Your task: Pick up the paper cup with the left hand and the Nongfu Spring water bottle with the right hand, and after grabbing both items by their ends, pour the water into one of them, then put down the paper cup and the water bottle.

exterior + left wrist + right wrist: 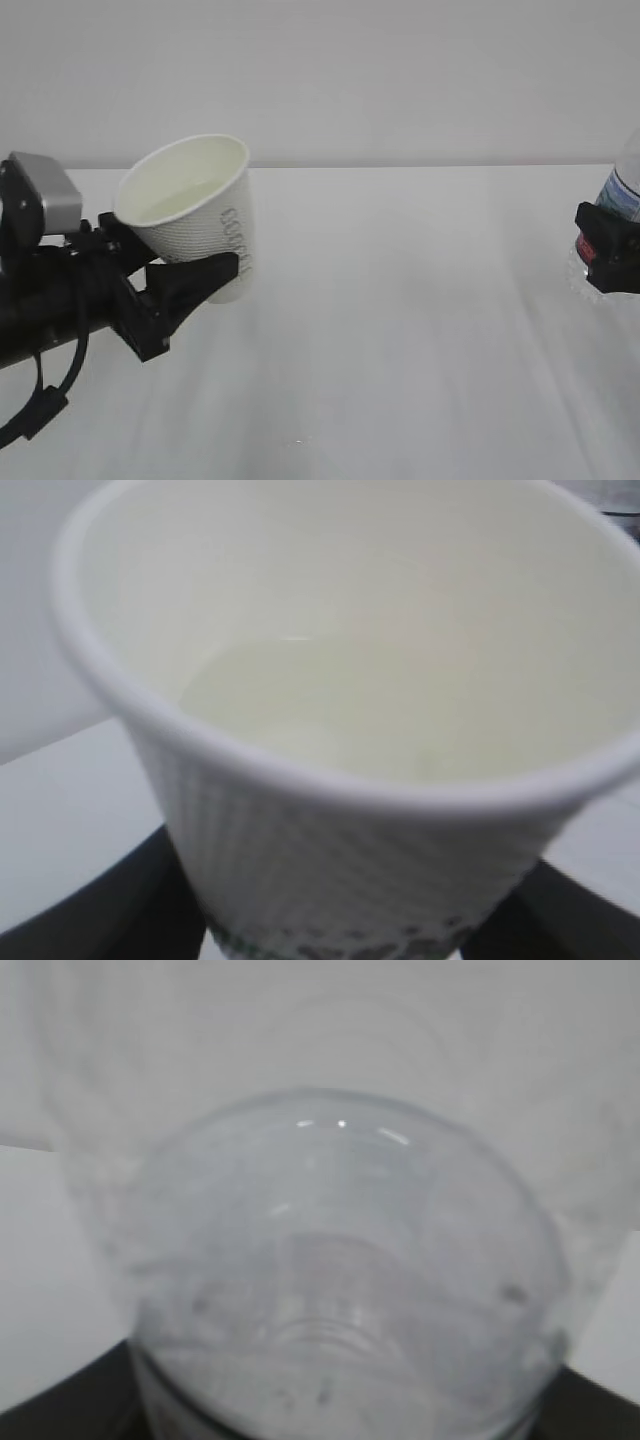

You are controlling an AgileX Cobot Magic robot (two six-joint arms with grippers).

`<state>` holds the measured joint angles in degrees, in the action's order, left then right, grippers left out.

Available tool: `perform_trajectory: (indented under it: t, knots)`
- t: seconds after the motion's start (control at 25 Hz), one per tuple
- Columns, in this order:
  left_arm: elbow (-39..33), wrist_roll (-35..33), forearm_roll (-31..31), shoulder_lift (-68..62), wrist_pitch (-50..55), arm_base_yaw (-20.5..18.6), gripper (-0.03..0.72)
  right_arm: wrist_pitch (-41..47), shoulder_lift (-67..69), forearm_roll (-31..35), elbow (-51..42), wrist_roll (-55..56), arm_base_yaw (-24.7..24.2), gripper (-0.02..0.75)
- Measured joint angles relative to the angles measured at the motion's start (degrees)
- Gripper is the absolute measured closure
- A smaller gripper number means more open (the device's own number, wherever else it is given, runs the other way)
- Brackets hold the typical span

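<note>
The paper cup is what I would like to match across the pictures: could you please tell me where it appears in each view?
Exterior view: the paper cup is at left, tilted, held in the left gripper.
Left wrist view: it fills the picture, mouth toward the camera, liquid inside.
Right wrist view: not in it; only the water bottle shows.
Shared landmark: the white table, seen in all three views.

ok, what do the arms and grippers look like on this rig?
The left gripper is matte black with chunky angular fingers on a round black arm tube. A grey box-shaped module sits on the wrist and a black cable loops beneath. The right gripper is also black, mostly cropped.
</note>
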<state>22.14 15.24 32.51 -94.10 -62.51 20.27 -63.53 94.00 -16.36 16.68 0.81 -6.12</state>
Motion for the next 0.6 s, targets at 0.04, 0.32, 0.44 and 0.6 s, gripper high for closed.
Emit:
perform_trajectory:
  t: [0.04, 0.32, 0.44, 0.6]
  knots:
    - [-1.0, -0.2, -0.9, 0.0, -0.1, -1.0, 0.198, 0.0, 0.0, 0.0, 0.0, 0.0, 0.0, 0.297]
    - [-4.8, -5.3, -11.1, 0.0, -0.7, -4.9, 0.198, 0.0, 0.0, 0.0, 0.0, 0.0, 0.0, 0.297]
    - [-5.1, -7.6, -15.9, 0.0, -0.7, -4.9, 0.198, 0.0, 0.0, 0.0, 0.0, 0.0, 0.0, 0.297]
    - [-5.1, -9.8, -24.0, 0.0, -0.7, -4.9, 0.198, 0.0, 0.0, 0.0, 0.0, 0.0, 0.0, 0.297]
